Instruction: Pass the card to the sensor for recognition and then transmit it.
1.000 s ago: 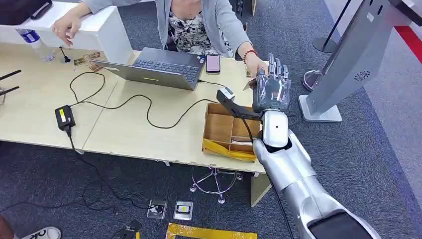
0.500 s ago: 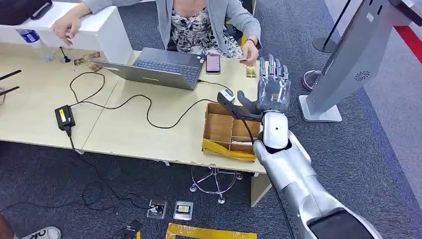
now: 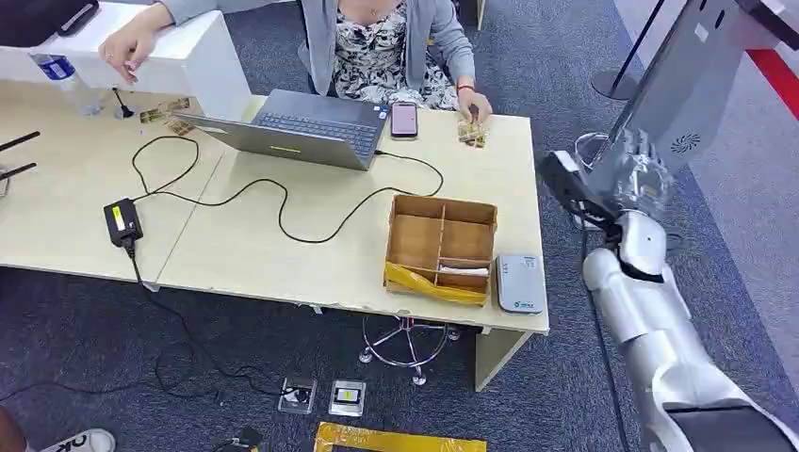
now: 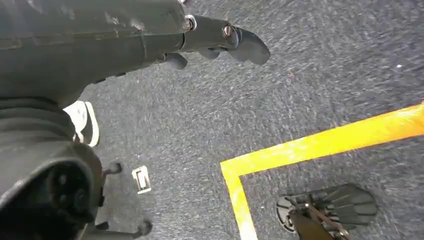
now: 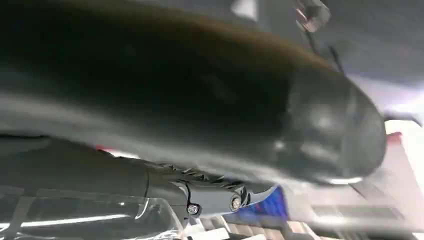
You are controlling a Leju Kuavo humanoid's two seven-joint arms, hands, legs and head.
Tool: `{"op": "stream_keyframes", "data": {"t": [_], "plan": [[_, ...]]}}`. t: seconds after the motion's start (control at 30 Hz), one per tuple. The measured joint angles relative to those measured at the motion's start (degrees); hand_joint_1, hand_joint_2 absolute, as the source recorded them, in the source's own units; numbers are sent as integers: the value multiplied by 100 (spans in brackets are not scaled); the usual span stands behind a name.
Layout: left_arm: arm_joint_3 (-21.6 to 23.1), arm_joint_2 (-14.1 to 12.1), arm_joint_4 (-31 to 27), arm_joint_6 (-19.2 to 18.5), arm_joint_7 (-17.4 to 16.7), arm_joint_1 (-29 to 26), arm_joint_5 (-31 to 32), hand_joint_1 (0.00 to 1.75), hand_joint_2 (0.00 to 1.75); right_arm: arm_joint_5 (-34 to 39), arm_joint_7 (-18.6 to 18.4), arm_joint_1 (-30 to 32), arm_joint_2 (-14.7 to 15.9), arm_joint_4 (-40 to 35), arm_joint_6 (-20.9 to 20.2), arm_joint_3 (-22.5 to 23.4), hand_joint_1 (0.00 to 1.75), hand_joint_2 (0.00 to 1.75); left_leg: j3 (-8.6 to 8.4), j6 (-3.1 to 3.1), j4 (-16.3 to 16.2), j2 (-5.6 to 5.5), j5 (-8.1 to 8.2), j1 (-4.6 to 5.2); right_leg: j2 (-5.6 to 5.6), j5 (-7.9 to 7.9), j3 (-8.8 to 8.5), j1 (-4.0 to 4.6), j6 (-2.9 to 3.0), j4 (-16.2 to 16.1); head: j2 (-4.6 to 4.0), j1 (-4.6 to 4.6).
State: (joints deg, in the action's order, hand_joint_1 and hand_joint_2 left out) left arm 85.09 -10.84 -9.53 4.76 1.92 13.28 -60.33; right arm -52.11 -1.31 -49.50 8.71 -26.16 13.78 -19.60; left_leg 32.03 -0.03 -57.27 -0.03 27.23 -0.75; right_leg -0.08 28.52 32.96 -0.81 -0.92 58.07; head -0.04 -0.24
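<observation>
My right hand [image 3: 639,177] is raised beyond the table's right end, in front of the grey kiosk [image 3: 671,104], fingers up and apart with nothing in it. The right wrist view is blurred; the hand's thumb [image 5: 210,110] looms large there. A small pile of cards [image 3: 471,135] lies at the table's far right corner, and a seated person's hand [image 3: 474,106] rests on it. The grey card sensor [image 3: 520,282] lies flat at the table's near right corner. My left hand [image 4: 150,35] hangs over the carpet, holding nothing.
A divided wooden box [image 3: 443,247] stands left of the sensor. A laptop [image 3: 301,127], a phone [image 3: 403,119], a black cable and a power adapter [image 3: 122,221] lie on the light table [image 3: 283,254]. Yellow tape [image 4: 310,147] marks the carpet.
The person took the card from my right hand and laid it on the table's far corner. My right arm swung right, off the table toward the kiosk, uncovering the sensor.
</observation>
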Motion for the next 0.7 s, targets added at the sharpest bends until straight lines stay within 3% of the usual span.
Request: {"op": "stream_keyframes", "data": {"t": [0.07, 0.2, 0.37, 0.5, 0.6, 0.7], "plan": [[0, -17, 0, 0, 70, -74, -63, 0, 0, 436, -15, 166, 505, 164, -498, 350, 0, 0, 1, 4, -1, -19, 2, -1, -26, 3, -9, 1, -3, -7, 0, 0], [-9, -26, 0, 4, 188, -267, -212, 0, 0, 1140, 0, 856, 1525, 439, -768, 1027, 0, 0, 14, 25, 0, -31, 17, 0, -41, 5, -13, 0, -7, -11, 0, 4], [-28, -55, -2, 22, 192, -304, -390, 0, 0, 1656, 26, 1859, 2261, 669, -809, 1737, 0, 0, 11, 22, 2, -14, 32, -2, -25, 14, -10, 2, -8, -14, 0, 0], [-90, -83, -2, 66, 192, -322, -588, 0, 0, 2150, 127, 2470, 2408, 833, -693, 2238, 0, 0, -6, 15, 6, 16, 37, -11, 7, 14, -11, 10, -7, -14, 0, -2], [-328, -83, -4, 206, 175, -344, -1291, 0, 0, 2403, 314, 3199, 2421, 1008, -381, 2758, 0, 0, -3, 15, 8, -44, 36, -14, -54, 38, -40, 14, -9, -11, 0, 9], [-577, -101, -4, 278, 151, -397, -1740, 0, 0, 2615, 325, 3550, 2316, 1093, -223, 2968, 0, 0, -6, 10, 10, -4, 39, -12, -13, 32, -25, 13, -2, -7, 0, -2]]}}
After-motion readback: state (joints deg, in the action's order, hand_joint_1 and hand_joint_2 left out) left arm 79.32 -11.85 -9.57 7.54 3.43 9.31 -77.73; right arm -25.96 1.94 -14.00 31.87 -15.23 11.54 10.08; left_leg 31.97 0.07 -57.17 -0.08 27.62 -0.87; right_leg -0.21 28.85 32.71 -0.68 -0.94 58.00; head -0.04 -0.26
